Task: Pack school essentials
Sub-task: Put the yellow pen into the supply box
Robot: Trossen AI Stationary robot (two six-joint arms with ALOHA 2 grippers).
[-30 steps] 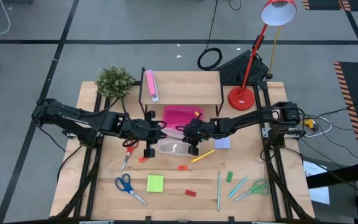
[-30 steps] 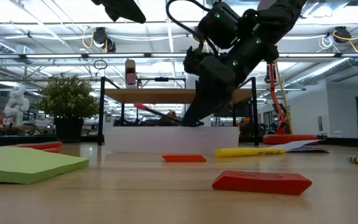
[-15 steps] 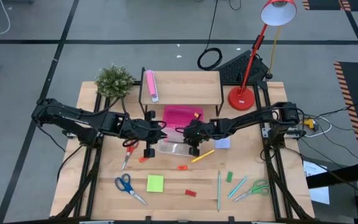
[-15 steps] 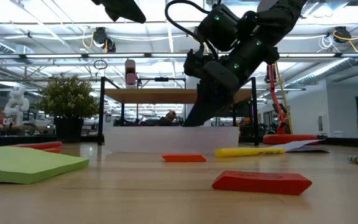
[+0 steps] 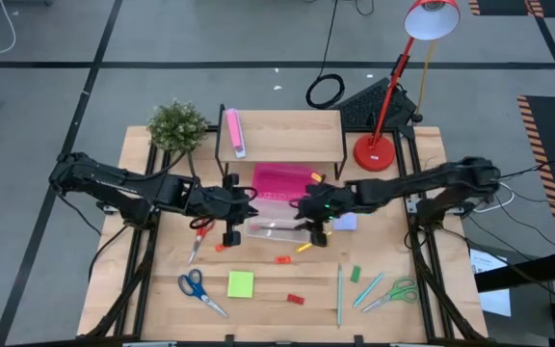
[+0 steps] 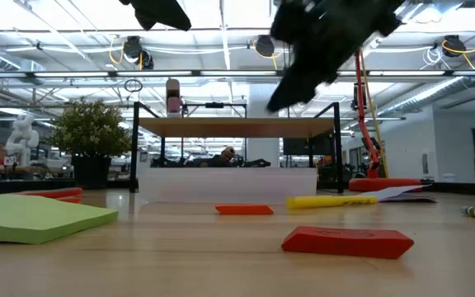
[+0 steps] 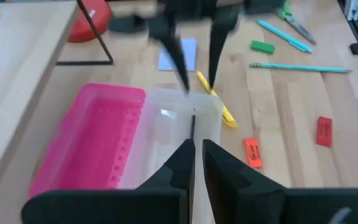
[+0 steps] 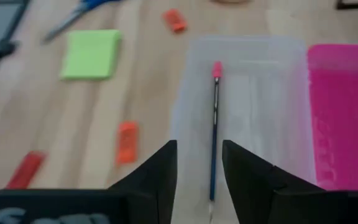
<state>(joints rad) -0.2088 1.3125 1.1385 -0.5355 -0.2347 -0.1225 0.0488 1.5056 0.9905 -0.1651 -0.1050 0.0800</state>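
Observation:
A clear plastic box (image 5: 276,229) stands on the table in front of the pink tray (image 5: 282,180). A blue pencil with a pink eraser (image 8: 215,127) lies lengthwise in the box. My right gripper (image 8: 197,168) hovers open above the box's right end (image 5: 314,222), high in the low view (image 6: 303,74). My left gripper (image 7: 198,152) is shut and hangs in the air over the box's left end (image 5: 231,224). Loose on the table lie a yellow marker (image 5: 303,247), a lime note pad (image 5: 241,283), blue scissors (image 5: 198,289) and a red eraser (image 6: 346,240).
Red scissors (image 5: 198,236), green scissors (image 5: 393,292), a long pencil (image 5: 339,294), a teal pen (image 5: 369,289), a green eraser (image 5: 356,274) and a pale-blue pad (image 5: 344,222) lie around. A shelf (image 5: 282,130), a plant (image 5: 176,125) and a red lamp (image 5: 375,152) stand at the back.
My right gripper has risen out of the clear box and gone a little toward the table's right edge. The box has stayed where it was.

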